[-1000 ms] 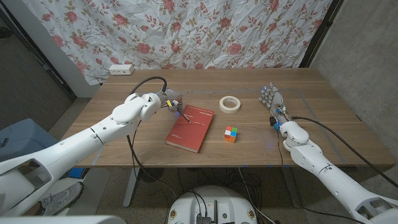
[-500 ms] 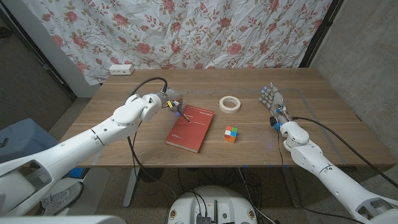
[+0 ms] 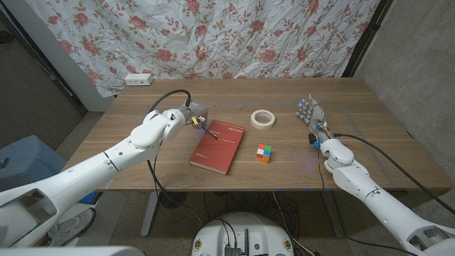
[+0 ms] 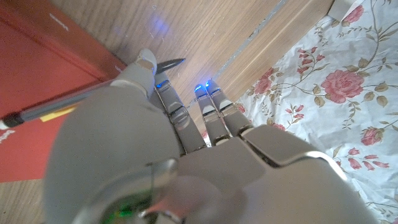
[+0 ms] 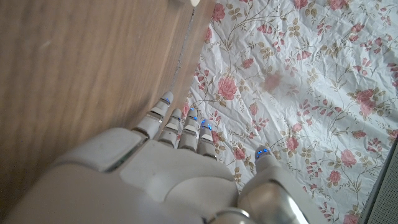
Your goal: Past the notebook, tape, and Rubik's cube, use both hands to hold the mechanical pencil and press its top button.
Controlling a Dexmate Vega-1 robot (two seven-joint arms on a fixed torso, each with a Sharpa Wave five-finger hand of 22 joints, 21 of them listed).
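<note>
The mechanical pencil (image 4: 56, 107) is blurred, its middle hidden behind the left hand (image 4: 124, 143).

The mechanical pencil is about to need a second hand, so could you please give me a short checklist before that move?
1. Mechanical pencil held by the left robot hand: ok.
2. Right robot hand free, fingers apart: ok.
3. Right robot hand at the pencil: not ok, it stands far across the table.
4. Tape and Rubik's cube lie between the hands: mind them.
5. Pencil's top button reachable: cannot tell.

head: high, looks down on table (image 3: 370, 142) | wrists: close, share tabletop, cloth (image 5: 298, 93)
</note>
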